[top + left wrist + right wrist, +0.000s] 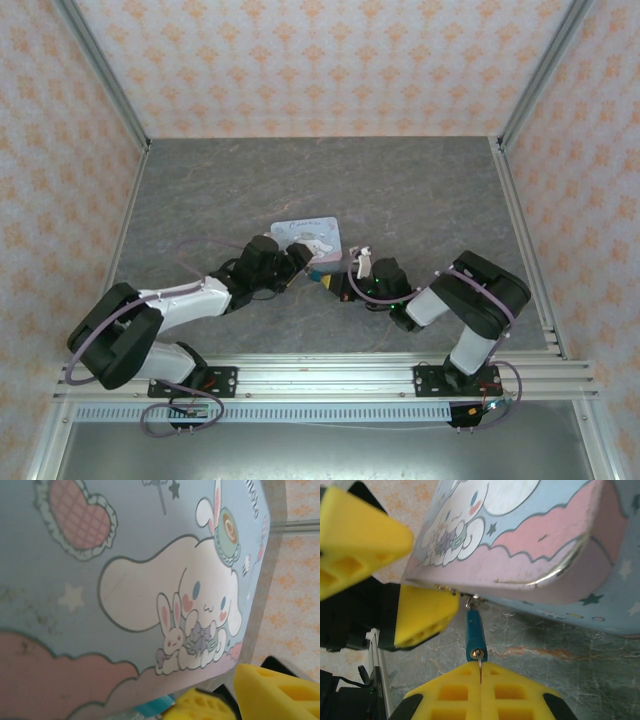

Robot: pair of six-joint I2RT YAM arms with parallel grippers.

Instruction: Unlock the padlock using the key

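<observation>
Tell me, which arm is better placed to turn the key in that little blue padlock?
Right. The right gripper is shut on the key, its tip in the padlock hanging from the tin. The left gripper stands open at the tin's edge.

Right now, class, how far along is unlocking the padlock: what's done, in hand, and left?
Done: the key, pinched in the shut right gripper, appears seated in the padlock from below. In hand: the open left gripper sits by the tin, beside the padlock. Left: the shackle looks closed on the tin, so turning the key and freeing it remain.
</observation>
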